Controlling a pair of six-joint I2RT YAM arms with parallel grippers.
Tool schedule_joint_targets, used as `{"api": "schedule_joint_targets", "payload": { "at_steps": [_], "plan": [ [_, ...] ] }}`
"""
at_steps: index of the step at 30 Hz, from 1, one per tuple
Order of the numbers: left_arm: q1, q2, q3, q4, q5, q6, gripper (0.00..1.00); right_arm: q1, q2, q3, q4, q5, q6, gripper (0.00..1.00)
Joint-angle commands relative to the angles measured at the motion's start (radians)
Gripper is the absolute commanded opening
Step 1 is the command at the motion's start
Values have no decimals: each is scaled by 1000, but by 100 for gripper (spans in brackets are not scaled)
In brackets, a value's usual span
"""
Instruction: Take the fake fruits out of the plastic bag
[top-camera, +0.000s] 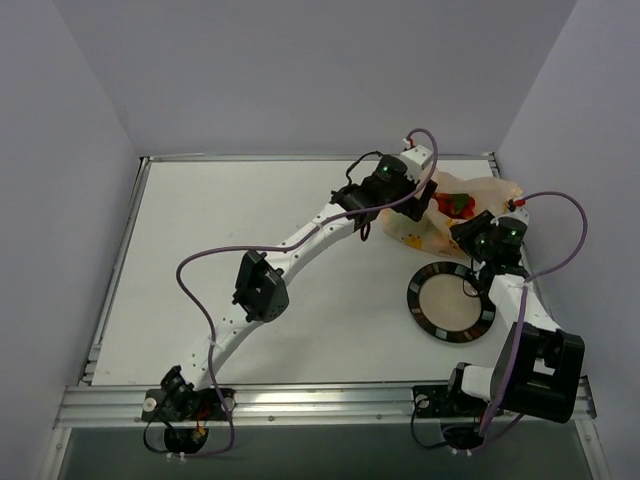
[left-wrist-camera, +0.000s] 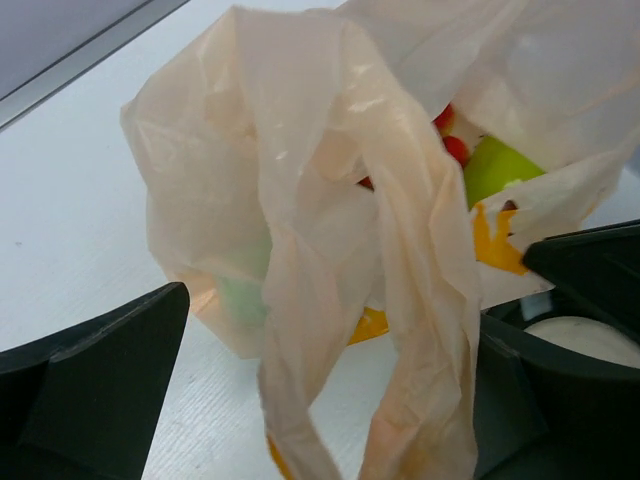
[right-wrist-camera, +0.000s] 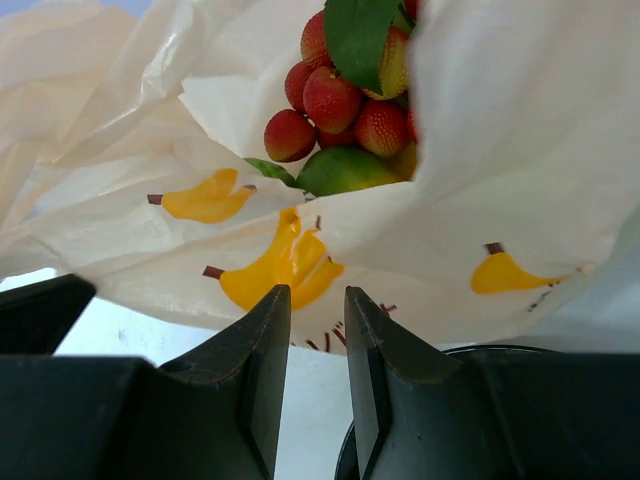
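The plastic bag (top-camera: 452, 208) lies crumpled at the table's far right, pale peach with yellow prints. Red berries (right-wrist-camera: 335, 100) and a green fruit (right-wrist-camera: 345, 170) show in its mouth in the right wrist view. A green apple (left-wrist-camera: 495, 165) and red berries (left-wrist-camera: 455, 148) also show in the left wrist view, and a faint green ball (left-wrist-camera: 240, 295) shows through the film. My left gripper (left-wrist-camera: 335, 300) is wide open, with the bag's (left-wrist-camera: 300, 200) hanging folds between its jaws. My right gripper (right-wrist-camera: 317, 295) is slightly open and empty, its tips at the bag's (right-wrist-camera: 500, 200) lower edge.
A black-rimmed round plate (top-camera: 418, 305) lies just in front of the bag, beside my right arm. My left arm (top-camera: 300, 245) stretches diagonally across the table to the bag. The table's back rail and the right wall are close behind the bag.
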Motion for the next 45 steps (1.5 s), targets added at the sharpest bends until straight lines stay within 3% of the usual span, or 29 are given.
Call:
{"api": "schedule_joint_targets", "payload": {
  "at_steps": [1,2,4,7,8,9,12,14,15,19,20,22,25,29,33,35,38,45],
  "plan": [
    [28,-13,55,-21,8,34,94,-14,12,-15,52,23,10,24],
    [32,-13,38,0,2,20,97,-15,14,-15,52,24,10,24],
    [48,-22,-5,87,-1,-9,88,-15,21,-17,55,41,9,24],
    [57,-42,-90,204,25,-96,56,-17,32,-17,52,67,4,24],
    [57,-45,-108,221,33,-106,33,-17,32,-17,52,75,1,24],
    [57,-50,-110,233,55,-115,22,-18,34,-18,51,81,-2,25],
    [57,-94,-172,266,71,-144,3,-18,40,-18,42,107,-13,25],
    [57,-143,-261,338,77,-167,2,-18,37,-15,40,119,-19,26],
    [57,-203,-379,368,77,-176,2,-18,34,-10,26,124,-23,27],
    [55,-333,-659,583,85,-238,2,-8,-37,26,-23,153,-39,38],
    [55,-355,-708,612,88,-267,2,8,-55,36,-44,182,-40,39],
    [55,-401,-824,684,95,-298,2,28,-122,40,-72,260,-42,52],
    [49,-445,-903,733,100,-341,2,90,-167,66,-107,273,-54,57],
    [39,-507,-999,752,102,-358,2,201,-164,115,-169,296,-97,56],
    [20,-585,-1078,780,86,-364,2,215,-134,152,-172,267,-120,38],
    [6,-596,-1101,778,85,-361,2,215,-92,204,-169,183,-148,37],
    [-6,-600,-1113,780,89,-368,2,216,39,282,-161,84,-180,43],
    [-18,-613,-1183,777,94,-384,2,213,346,505,-121,96,-212,42]
  ]
}}
